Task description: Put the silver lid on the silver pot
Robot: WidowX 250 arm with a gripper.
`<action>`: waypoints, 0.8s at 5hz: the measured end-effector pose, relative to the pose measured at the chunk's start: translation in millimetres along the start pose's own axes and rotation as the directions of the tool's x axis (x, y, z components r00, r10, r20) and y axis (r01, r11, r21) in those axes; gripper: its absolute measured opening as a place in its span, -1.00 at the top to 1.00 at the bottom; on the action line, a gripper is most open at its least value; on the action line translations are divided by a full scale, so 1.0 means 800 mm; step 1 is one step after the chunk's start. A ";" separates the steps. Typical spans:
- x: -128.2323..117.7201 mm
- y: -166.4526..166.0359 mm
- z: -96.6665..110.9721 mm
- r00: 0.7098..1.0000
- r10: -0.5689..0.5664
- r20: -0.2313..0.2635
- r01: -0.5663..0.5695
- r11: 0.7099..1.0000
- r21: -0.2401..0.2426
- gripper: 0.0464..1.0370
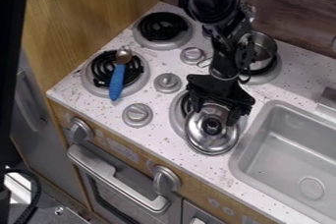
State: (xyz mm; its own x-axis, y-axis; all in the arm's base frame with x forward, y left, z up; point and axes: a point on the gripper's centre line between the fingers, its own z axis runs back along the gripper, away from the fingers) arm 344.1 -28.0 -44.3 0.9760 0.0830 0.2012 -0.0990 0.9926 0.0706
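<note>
I had the claw [214, 116] spread over the lid [203, 140], which lay on a burner [175, 114] near the counter's [216, 170] front edge, beside the sink [289, 152]; the pot [265, 51] sat by the back edge, the spoon [117, 78] nearer the front left corner

Super glossy smooth metal lid [205, 142], duller metal sink [283, 142], matt plastic-looking spoon handle [117, 81], wood-grain side panel [92, 16].

**Speckled bench [289, 80] with burners [164, 27] and a sink [259, 144]**

From mid-view, a blue-handled spoon [117, 81] lies on the ten o'clock burner; the silver pot [266, 51] sits at two. Toward five there's the silver lid [220, 143], though whether it's resting I can't tell.
</note>
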 end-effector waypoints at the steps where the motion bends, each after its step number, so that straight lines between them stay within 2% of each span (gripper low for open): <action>1: 0.001 -0.001 0.000 1.000 0.008 -0.001 -0.008 1.000 -0.006 -0.92; 2: -0.007 -0.002 -0.012 0.999 0.004 -0.040 -0.004 1.000 0.000 -0.92; 3: -0.005 0.003 -0.013 0.999 0.001 -0.042 0.000 1.000 0.002 -0.90; 4: -0.013 0.002 -0.027 0.998 0.003 -0.065 -0.003 1.000 0.004 -0.71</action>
State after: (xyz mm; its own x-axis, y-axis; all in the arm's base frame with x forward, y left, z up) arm 337.7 -25.3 -67.3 0.9863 0.0915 0.1372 -0.1023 0.9920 0.0740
